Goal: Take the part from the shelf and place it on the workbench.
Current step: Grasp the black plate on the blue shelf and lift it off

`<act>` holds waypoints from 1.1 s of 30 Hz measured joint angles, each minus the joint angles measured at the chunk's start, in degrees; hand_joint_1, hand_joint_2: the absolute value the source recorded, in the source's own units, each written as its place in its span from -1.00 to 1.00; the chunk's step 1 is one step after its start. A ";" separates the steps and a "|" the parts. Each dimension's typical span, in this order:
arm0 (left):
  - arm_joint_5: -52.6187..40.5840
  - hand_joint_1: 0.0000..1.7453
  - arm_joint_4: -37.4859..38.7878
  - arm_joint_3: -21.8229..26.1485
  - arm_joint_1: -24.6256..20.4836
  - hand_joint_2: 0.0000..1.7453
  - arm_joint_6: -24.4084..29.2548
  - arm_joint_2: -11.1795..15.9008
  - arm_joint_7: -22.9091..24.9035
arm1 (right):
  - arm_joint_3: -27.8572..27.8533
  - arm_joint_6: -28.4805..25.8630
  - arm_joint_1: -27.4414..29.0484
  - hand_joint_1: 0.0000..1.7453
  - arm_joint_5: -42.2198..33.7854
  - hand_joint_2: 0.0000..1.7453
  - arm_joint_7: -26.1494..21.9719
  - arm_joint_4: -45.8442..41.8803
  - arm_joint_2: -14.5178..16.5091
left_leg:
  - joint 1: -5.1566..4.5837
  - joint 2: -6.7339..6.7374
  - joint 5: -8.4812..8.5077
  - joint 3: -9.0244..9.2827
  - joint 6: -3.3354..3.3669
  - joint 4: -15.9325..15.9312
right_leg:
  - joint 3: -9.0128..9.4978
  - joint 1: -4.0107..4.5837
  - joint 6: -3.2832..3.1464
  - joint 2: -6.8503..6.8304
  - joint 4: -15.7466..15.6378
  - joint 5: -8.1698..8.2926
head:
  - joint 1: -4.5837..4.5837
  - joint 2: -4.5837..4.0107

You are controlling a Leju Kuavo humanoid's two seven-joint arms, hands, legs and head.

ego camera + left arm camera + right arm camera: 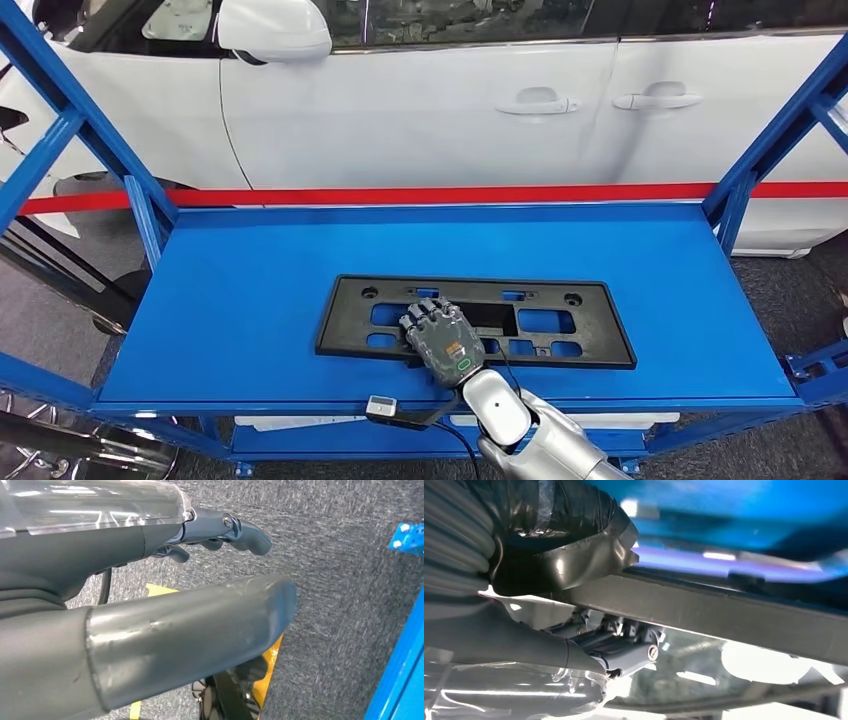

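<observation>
Head view: right hand (pixel 441 341) palm-down on black part (pixel 560 345), fingers (pixel 425 314) bent over it, its near edge between them and thumb.

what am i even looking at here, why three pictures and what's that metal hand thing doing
This is a humanoid robot with two silver arms, each ending in a many-fingered hand. The three pictures come from three cameras at the same moment.

The head view looks down from high on the robot's body. It shows a blue shelf with a flat black plastic part lying on it, and a white car parked behind. The right hand rests on the near edge of that part; whether it has truly gripped it yet is hard to tell.

The right wrist view sits just behind that hand, very close, so it looks blurry and tilted: the dark part's edge crosses it, with the hand's fingers beside it.

The left wrist view shows the left hand, holding nothing, above grey floor.
</observation>
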 joint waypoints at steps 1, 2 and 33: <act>0.00 -1.00 0.00 0.01 0.09 -1.00 -0.01 0.02 -0.01 | -0.73 -0.16 0.35 0.39 0.15 1.00 0.02 0.10 0.05 | 0.08 0.01 -0.06 -0.67 -0.16 1.52 | -0.03 0.00 0.00 0.00 0.10 -0.04 | -0.01 0.00; -0.01 -1.00 0.00 0.01 0.17 -1.00 -0.05 0.03 -0.04 | -1.29 -0.34 0.61 0.40 0.32 1.00 0.05 0.16 0.12 | 0.17 0.03 1.06 -0.19 -0.24 0.62 | 0.00 -0.02 0.05 0.04 0.20 -0.11 | -0.01 0.00; 5.43 -1.00 0.02 3.36 -0.18 1.00 -8.82 0.81 -6.22 | -19.01 -4.76 8.87 0.68 -41.36 1.00 -31.92 -26.37 -2.65 | 0.46 0.11 0.69 0.64 -0.21 0.34 | 0.21 0.10 0.06 0.64 0.26 -0.29 | 0.01 0.00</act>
